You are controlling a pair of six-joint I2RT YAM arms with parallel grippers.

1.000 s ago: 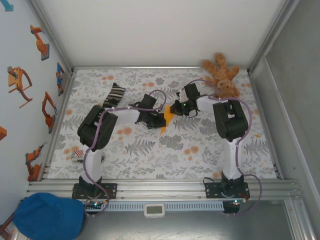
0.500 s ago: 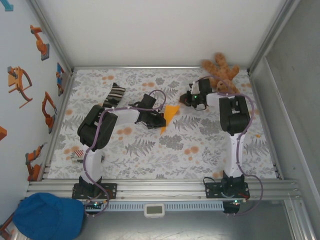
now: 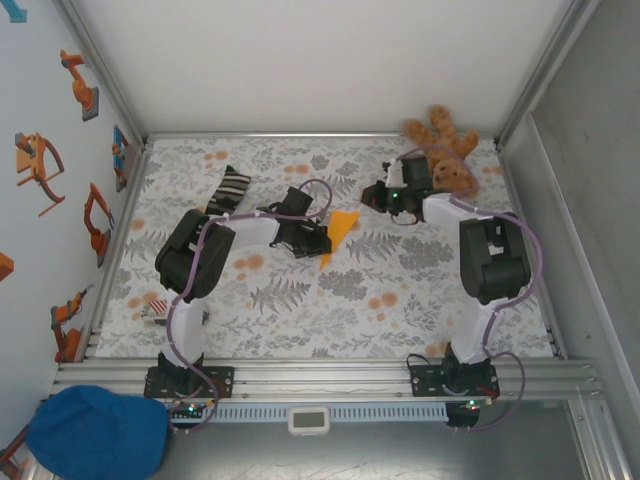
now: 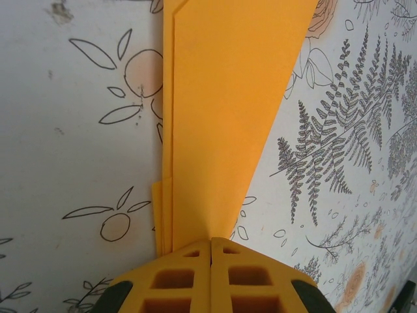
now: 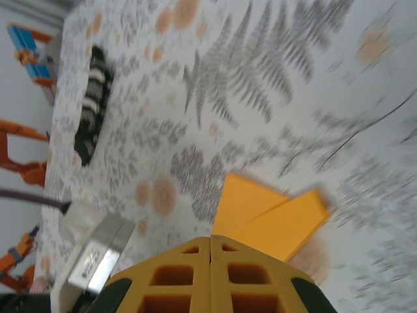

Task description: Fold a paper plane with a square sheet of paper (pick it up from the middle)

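Altogether one folded paper (image 3: 340, 228), one sock (image 3: 230, 188), one teddy (image 3: 445, 150).

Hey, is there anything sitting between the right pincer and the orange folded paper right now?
Nothing visible. Bare flowered cloth lies between the right pincer and the folded paper. The left pincer, shut, meets the paper's opposite side; the teddy bear sits on the right pincer's far side.

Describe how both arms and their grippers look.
The left arm and right arm have white links, bulky black joint housings and looping purple cables. The left gripper and right gripper end in yellow fingers with square cut-outs.
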